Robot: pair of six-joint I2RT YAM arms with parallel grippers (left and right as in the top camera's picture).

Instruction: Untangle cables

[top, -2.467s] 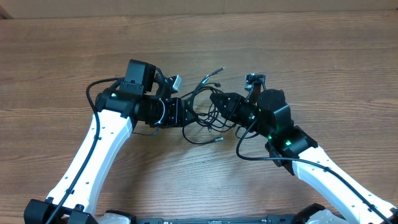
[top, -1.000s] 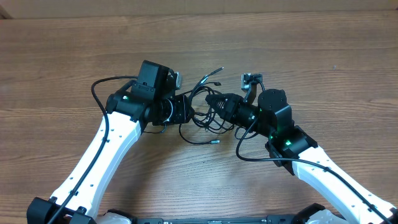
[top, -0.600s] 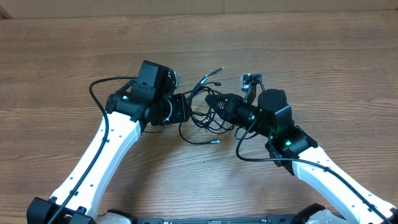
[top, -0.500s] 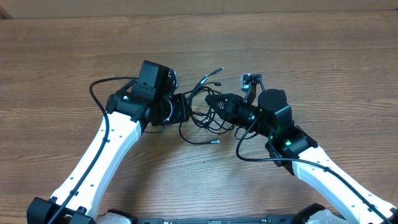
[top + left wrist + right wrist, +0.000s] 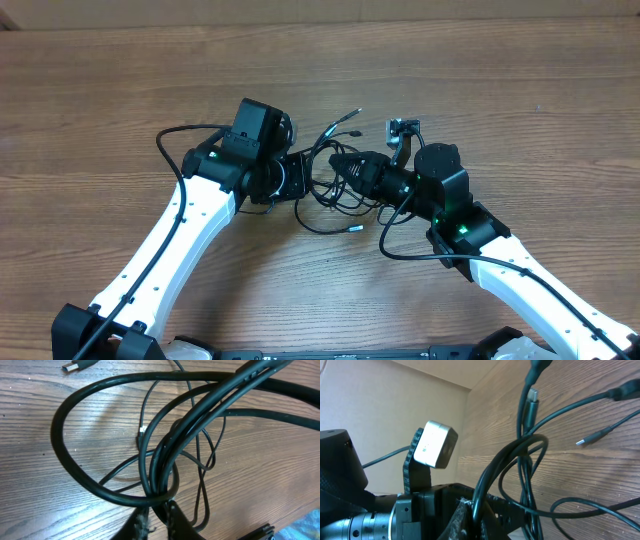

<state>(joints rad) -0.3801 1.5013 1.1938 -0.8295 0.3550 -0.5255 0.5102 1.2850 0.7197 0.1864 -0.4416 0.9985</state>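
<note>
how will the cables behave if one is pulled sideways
Probably floppy: the cables lie in slack loops on the table. Likely light, being thin. Pulling one may drag the rest, since several strands cross in one bunch.

I see the cables [image 5: 335, 188], thin black cords tangled in loose loops at the middle of the table [image 5: 500, 90]. One silver-tipped plug [image 5: 352, 113] points toward its far edge. Perhaps three cords.

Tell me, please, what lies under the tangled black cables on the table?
Bare wooden table shows through the loops of the cables; where strands pile up and cross, the wood beneath is hidden.
</note>
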